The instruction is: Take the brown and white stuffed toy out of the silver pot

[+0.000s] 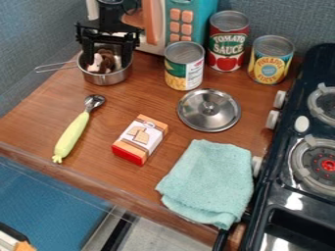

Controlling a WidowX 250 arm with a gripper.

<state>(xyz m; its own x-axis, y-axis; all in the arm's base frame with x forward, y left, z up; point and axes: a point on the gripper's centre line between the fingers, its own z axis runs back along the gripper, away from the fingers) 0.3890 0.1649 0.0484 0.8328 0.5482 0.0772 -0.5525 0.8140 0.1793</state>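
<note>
Cloth [208,179] in pale teal is lying nearest, beside the black stove [278,188]. Behind it, a small box [140,139], a green-handled scoop [73,132] and a metal lid [208,110] are resting. Farther back, the gripper [106,60] is hanging at the metal pot [110,78], its fingers spreading, released, around a brown-and-white object [103,61] sitting inside. Three cans [184,66] are standing near a toy microwave [202,27].
</note>
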